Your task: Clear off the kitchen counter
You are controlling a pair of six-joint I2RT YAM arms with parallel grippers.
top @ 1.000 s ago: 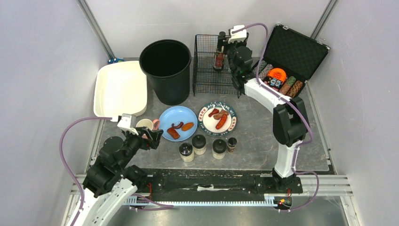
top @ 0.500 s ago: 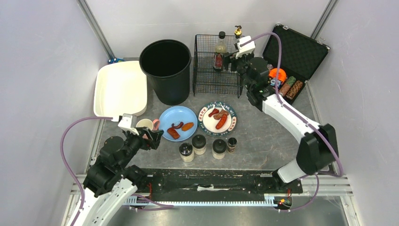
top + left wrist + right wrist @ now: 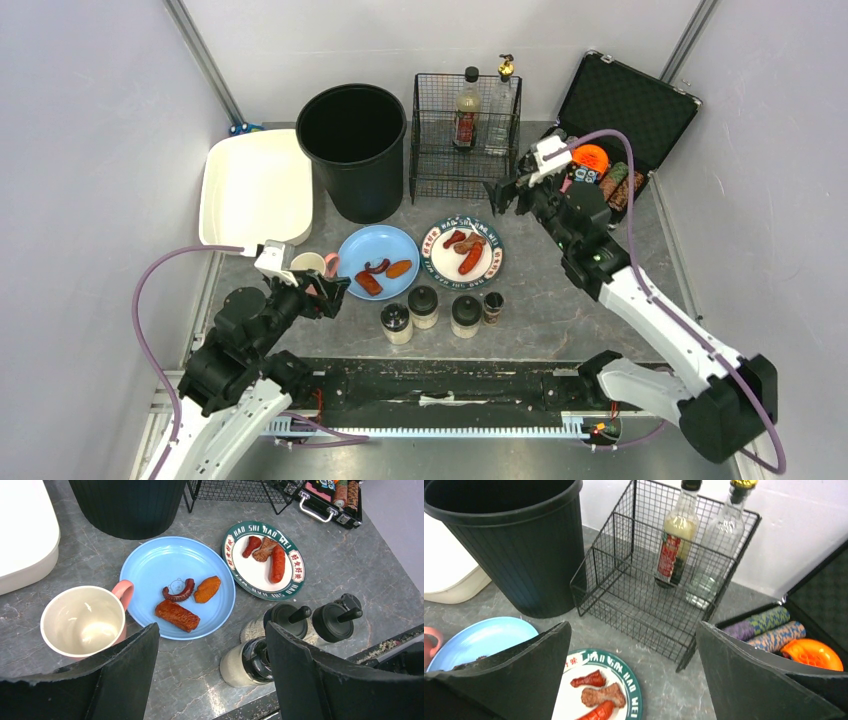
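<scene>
The dark counter [image 3: 560,290] is lying between pale walls [image 3: 90,150], under both tools and carrying everything. From above, the left tool [image 3: 330,288] is hovering spread and empty. A mug [image 3: 305,263] is sitting just off its left finger and a blue plate [image 3: 365,245] straight ahead, but the tool is holding still, lining up on neither of them. The right tool [image 3: 505,192], likewise spread and gripping nothing, is hanging just short of a rack [image 3: 440,175]. Only this view is showing both arms, the whole tray [image 3: 255,190] ahead-left of the left tool, and four jars [image 3: 423,305] in a row off its right finger.

The left wrist view is adding that the mug is empty. It is also showing sausage pieces [image 3: 172,615] lying on the blue plate, with more on a white plate [image 3: 252,575] farther ahead-right.

The right wrist view is showing two bottles [image 3: 674,540] standing upright at the back of the rack, dead ahead, likely their storage place. A bin [image 3: 524,540] is standing ahead-left, probably for scraps. An open case [image 3: 819,600] is sitting ahead-right.
</scene>
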